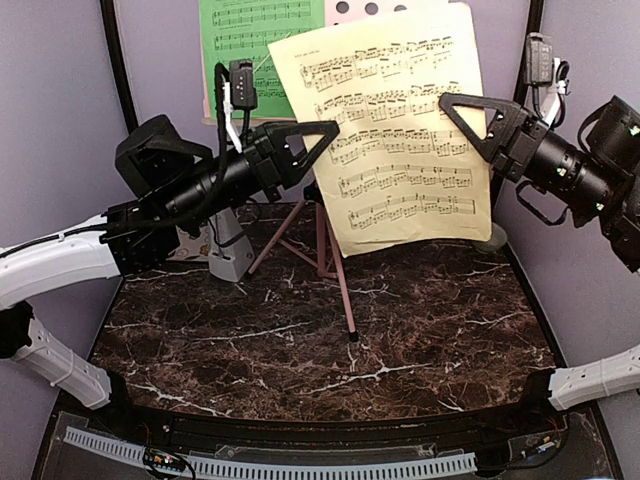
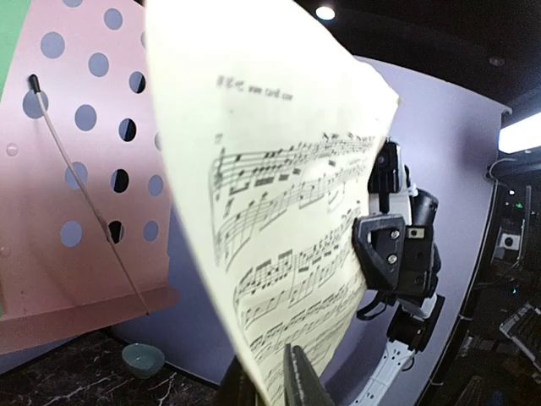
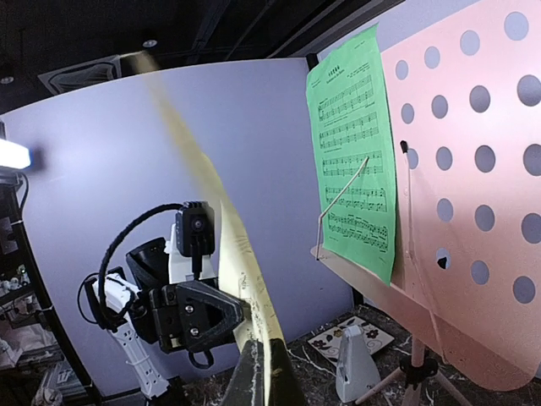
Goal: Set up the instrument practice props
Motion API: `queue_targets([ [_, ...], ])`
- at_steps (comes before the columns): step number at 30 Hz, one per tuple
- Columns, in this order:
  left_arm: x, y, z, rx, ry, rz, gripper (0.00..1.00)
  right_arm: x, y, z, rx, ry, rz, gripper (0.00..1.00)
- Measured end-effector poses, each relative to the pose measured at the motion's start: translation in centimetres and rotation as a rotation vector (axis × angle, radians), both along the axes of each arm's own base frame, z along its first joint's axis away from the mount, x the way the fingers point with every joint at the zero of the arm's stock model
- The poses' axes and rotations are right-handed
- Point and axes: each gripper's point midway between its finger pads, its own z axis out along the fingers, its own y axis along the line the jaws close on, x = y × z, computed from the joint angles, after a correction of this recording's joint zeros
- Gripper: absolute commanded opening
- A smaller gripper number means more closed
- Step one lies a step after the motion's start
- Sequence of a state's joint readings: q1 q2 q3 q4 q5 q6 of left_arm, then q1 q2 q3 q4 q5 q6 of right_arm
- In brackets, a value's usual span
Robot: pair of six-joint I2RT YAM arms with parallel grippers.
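The pale-yellow sheet-music page [image 1: 400, 130] hangs in the air in front of the pink music stand [image 1: 345, 10], held by my right arm. My left gripper [image 1: 335, 128] is slightly open at its left edge, the sheet loose between the fingers [image 2: 264, 372]. At the right edge my right gripper [image 1: 445, 100] is shut on the same page [image 3: 266, 355]. The green page [image 3: 359, 161] rests on the stand's hole-dotted desk [image 3: 473, 211] behind a wire holder. The stand's tripod legs [image 1: 325, 240] are on the marble table. The grey-white metronome [image 1: 230, 250] stands upright left of the legs.
A flower-patterned card [image 3: 351, 338] lies flat behind the metronome. A small pale-green bowl [image 2: 142, 359] sits at the back right of the dark marble table [image 1: 300, 340]. Purple walls close in the back and sides.
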State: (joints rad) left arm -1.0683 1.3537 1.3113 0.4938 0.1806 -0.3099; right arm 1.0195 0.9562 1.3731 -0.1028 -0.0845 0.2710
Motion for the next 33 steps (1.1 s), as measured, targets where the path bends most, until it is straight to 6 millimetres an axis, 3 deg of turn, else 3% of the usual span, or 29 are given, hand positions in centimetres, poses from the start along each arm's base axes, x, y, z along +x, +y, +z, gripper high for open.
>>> queue_targets([
  [2,0.0,0.3,1.1,-0.018,-0.013,0.014,0.3,0.6,0.5,-0.1,0.003,0.003,-0.014,0.0],
  [4,0.0,0.5,1.9,-0.028,-0.021,0.022,0.3,0.9,0.8,-0.2,0.003,0.004,-0.02,0.0],
  [10,0.4,0.7,1.9,-0.014,-0.027,0.054,0.01,1.0,0.6,0.3,0.024,-0.005,-0.031,0.0],
  [11,0.4,0.7,2.0,-0.011,-0.031,0.057,0.0,1.0,0.4,0.4,0.028,-0.006,-0.033,0.02],
  [14,0.5,0.8,2.4,-0.007,-0.036,0.069,0.0,1.1,0.1,0.5,0.034,-0.003,-0.049,0.24],
  [19,1.6,1.9,3.9,0.008,-0.029,0.166,0.0,3.6,-0.6,0.6,-0.005,0.08,-0.188,0.38],
  [22,2.4,3.5,5.6,0.011,-0.026,0.256,0.0,5.3,-1.1,1.6,-0.026,0.117,-0.289,0.39],
  [26,3.2,7.2,8.9,-0.016,-0.016,0.404,0.0,7.2,-1.0,2.7,-0.052,0.144,-0.378,0.44],
  [33,4.6,13.9,12.5,-0.053,-0.022,0.635,0.0,10.8,3.1,2.2,-0.167,0.151,-0.451,0.47],
])
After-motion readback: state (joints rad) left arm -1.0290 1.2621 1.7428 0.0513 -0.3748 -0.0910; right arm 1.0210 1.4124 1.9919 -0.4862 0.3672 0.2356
